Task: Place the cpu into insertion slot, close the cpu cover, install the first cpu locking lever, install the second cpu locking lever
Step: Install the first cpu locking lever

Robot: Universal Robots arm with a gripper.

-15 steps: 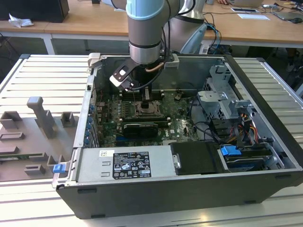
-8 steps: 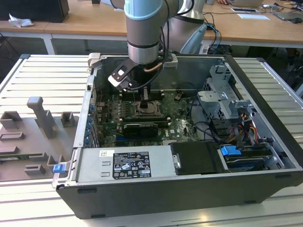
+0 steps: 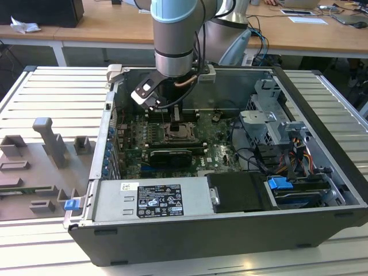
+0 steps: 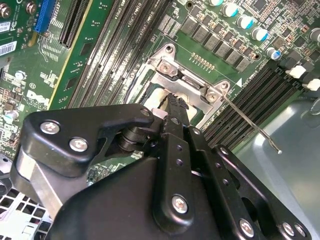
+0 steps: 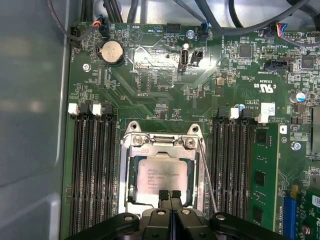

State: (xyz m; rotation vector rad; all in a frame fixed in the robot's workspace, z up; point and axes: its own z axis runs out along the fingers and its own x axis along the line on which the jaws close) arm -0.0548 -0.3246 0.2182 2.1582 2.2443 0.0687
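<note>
The cpu [image 5: 159, 176], a pale square chip, lies in the insertion slot [image 3: 179, 133] on the green motherboard. The silvery cpu cover [image 5: 131, 167] frames it and looks lowered over it, hinged at the far end [image 4: 186, 80]. My gripper [image 5: 169, 195] hangs straight over the socket with its black fingertips [image 4: 172, 104] pressed together at the cover's edge opposite the hinge. Nothing shows between them. A thin metal locking lever [image 5: 208, 175] runs along one side of the socket, and its free end [image 4: 276, 150] sticks out past the socket.
Black memory slots [image 5: 92, 170] flank the socket on both sides. A long black card [image 3: 168, 156] lies in front of it. The open case has a power supply [image 3: 150, 200] in front, a drive cage [image 3: 275, 123] and cables [image 3: 247, 155] on the exterior view's right.
</note>
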